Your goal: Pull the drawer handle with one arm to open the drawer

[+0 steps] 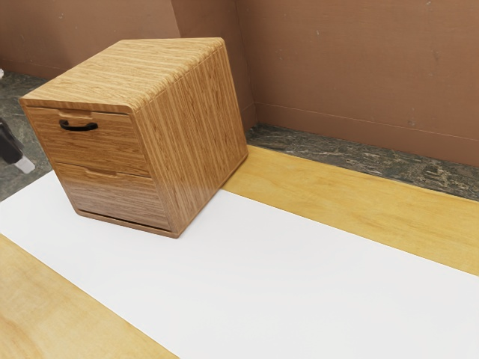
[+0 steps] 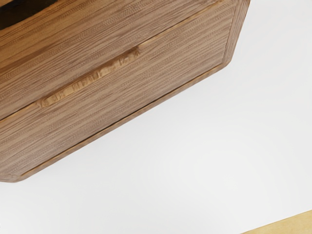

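A wooden cabinet (image 1: 183, 112) with two drawers stands on a white mat (image 1: 247, 277). The top drawer (image 1: 97, 138) carries a black handle (image 1: 78, 126), and its front sits flush with the cabinet. The lower drawer (image 1: 116, 196) has only a shallow recess at its top edge and looks flush too. A dark part of my hand (image 1: 9, 146) shows at the exterior view's left edge, to the left of the handle and a little lower, apart from the cabinet. In the wrist view the lower drawer front (image 2: 122, 83) lies close ahead, with the white mat (image 2: 209, 161) beyond it.
The mat lies across a light wooden table (image 1: 359, 202). Brown walls (image 1: 352, 60) and a strip of dark stone floor (image 1: 359, 157) run behind the table. A corner of the table wood (image 2: 287, 225) shows past the mat in the wrist view.
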Controlling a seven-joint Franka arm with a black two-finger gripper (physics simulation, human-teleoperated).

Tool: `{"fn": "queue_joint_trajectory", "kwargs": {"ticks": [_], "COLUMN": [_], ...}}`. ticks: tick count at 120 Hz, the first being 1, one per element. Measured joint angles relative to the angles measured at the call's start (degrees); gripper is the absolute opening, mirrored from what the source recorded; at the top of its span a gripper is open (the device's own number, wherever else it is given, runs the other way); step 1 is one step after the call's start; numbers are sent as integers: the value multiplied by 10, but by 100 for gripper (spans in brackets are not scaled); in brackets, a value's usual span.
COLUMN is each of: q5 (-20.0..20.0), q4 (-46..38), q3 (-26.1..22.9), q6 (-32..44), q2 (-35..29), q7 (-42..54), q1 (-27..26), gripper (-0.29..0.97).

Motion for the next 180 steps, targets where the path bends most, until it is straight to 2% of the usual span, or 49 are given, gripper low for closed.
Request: {"fn": "queue_joint_trajectory", "kwargs": {"ticks": [7,12,18,25,30,38,49,58,71,94,114,130,180], "q5": [-6,-7,-8,-10,-11,-11,7,18,26,27,23,19,7], "q4": [14,17,6,-37,-63,-79,-80,-61,-21,-11,-1,0,-58], "q3": [29,21,-19,-93,-125,-144,-144,-123,-45,-19,35,48,49], "q6": [10,16,21,24,25,18,10,11,22,60,90,105,202], "q2": [1,3,2,-22,-41,-53,-44,-20,8,21,37,38,36], "q7": [61,101,143,182,204,236,281,324,380,447,481,501,529], "q1": [-37,-40,-10,68,112,146,165,149,61,12,-47,-55,-37], "gripper": [68,68,68,68,68,68,68,68,68,68,68,68,69]}}
